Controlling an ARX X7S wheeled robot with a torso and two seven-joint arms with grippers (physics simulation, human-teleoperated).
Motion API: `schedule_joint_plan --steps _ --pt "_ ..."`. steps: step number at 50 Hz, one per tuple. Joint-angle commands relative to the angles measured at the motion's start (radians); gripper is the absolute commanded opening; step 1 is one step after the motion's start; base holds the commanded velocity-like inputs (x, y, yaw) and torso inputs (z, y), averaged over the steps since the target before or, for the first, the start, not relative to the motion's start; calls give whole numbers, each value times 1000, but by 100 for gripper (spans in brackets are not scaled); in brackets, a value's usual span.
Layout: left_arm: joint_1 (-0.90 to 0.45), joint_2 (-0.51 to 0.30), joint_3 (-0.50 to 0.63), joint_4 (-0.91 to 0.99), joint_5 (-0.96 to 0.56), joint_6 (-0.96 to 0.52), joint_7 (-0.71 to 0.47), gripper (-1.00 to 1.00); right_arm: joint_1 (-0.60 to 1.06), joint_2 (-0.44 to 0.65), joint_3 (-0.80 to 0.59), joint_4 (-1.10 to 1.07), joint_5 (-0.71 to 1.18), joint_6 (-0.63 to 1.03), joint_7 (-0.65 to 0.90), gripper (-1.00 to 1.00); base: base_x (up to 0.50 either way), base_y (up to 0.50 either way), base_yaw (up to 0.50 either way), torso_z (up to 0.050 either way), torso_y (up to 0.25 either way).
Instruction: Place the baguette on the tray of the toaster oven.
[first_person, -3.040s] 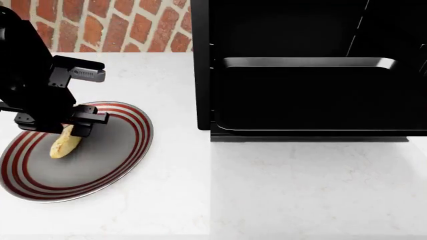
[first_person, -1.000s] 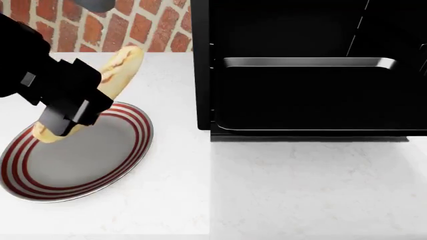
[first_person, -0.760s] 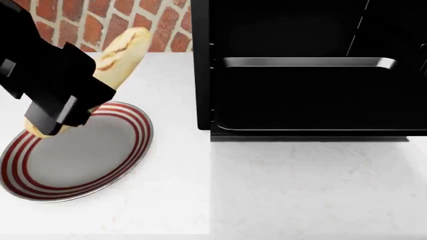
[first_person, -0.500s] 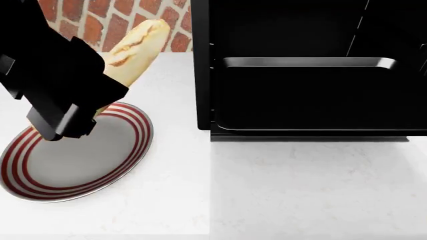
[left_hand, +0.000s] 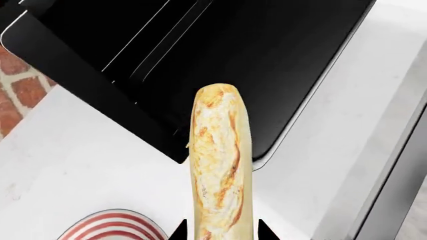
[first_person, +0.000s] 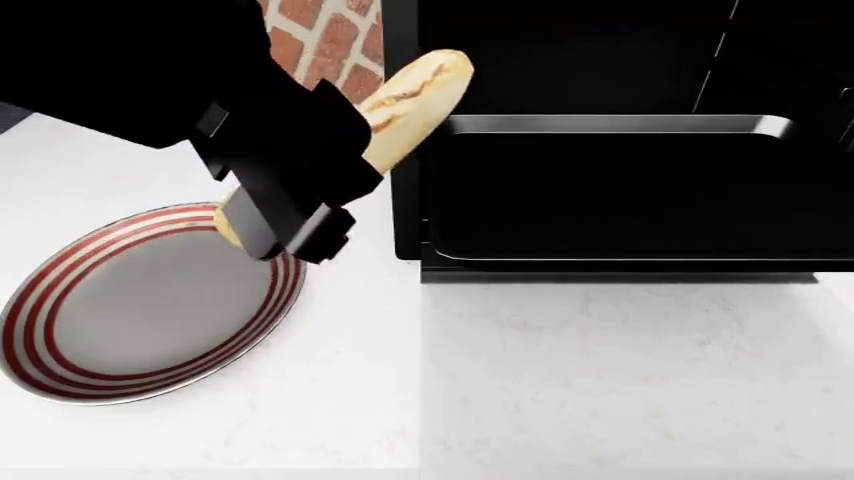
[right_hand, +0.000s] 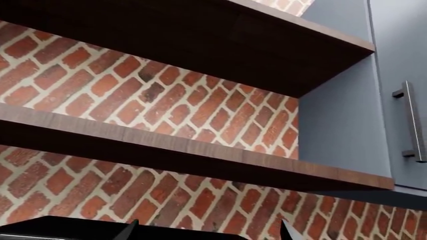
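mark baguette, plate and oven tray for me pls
baguette (first_person: 416, 88): head view, on the free end's crust.
plate (first_person: 80, 278): head view, on the red-ringed rim at its left.
tray (first_person: 627, 205): head view, on the flat black floor, mid-tray.

Head view looks down steeply over the desk (first_person: 601, 380), taking in the toaster oven (first_person: 627, 60) and plate (first_person: 147, 310). Left wrist view rides close along the baguette (left_hand: 220, 165), facing the same oven and plate edge. Right wrist view points upward at brick wall (right_hand: 167, 100) and shelves (right_hand: 173, 150), probably sharing nothing.
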Motion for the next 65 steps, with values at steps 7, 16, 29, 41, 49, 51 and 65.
schedule_joint_plan --steps 7,16,29,41,49,51,65 --pt "-4 105 -22 -39 448 0 497 -100 -151 -1 182 10 31 42 15 100 0 0 0 0 1" --pt "-4 170 -53 -71 619 0 687 -100 -123 -4 149 8 27 47 14 100 0 0 0 0 0" --pt "-4 245 -115 -104 798 0 872 -100 -189 -28 220 7 45 71 47 100 0 0 0 0 0" --pt "35 364 -100 -240 925 109 941 -100 -281 -45 324 14 59 103 62 100 0 0 0 0 1" --pt "63 415 -56 -278 968 123 932 -100 -327 -49 374 9 70 108 72 100 0 0 0 0 0" --pt "65 425 -50 -294 977 132 942 -100 -346 -50 401 12 78 116 74 100 0 0 0 0 0" --pt "55 486 -47 -432 969 138 990 -100 -465 -50 516 5 76 130 68 100 0 0 0 0 1"
